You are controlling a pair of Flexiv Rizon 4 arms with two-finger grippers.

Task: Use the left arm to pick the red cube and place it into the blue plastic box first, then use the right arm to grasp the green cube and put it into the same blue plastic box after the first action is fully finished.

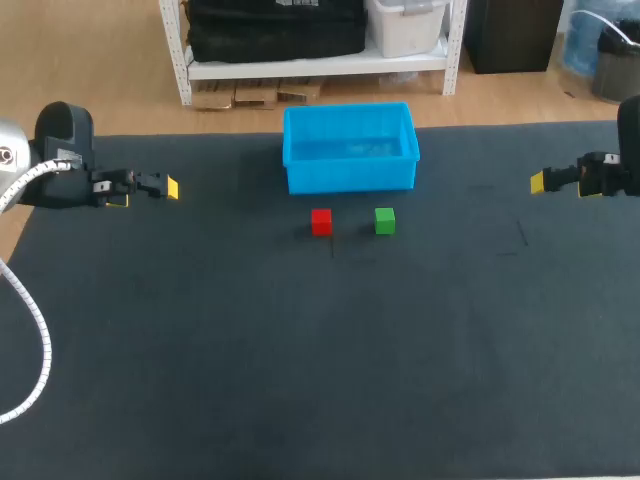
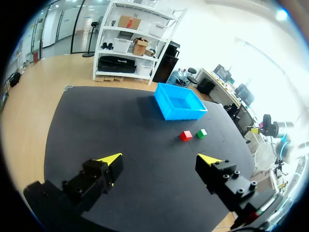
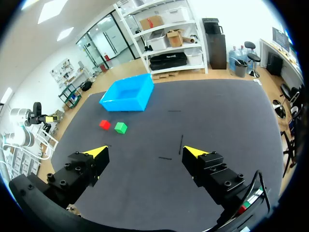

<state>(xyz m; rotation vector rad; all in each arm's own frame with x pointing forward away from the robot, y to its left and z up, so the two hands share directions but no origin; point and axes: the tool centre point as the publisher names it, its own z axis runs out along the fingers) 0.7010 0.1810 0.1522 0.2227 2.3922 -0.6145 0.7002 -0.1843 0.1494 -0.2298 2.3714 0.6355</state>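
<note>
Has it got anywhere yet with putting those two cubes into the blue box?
Nothing looks done: the red cube and green cube sit on the table in front of the box, which holds neither. Nothing is in hand: the left gripper and right gripper are open and empty, far off at the sides. All is left: red first, then green.

Box (image 1: 350, 176) sits on worktop (image 1: 300, 350), far centre. Two cubes on worktop just near of box, side by side, not touching: left cube (image 1: 321, 221) before box's left half, right cube (image 1: 385, 221) before its right half. Left arm (image 1: 65, 155) over far-left edge, right arm (image 1: 612, 175) over far-right edge, both well apart from cubes.
</note>
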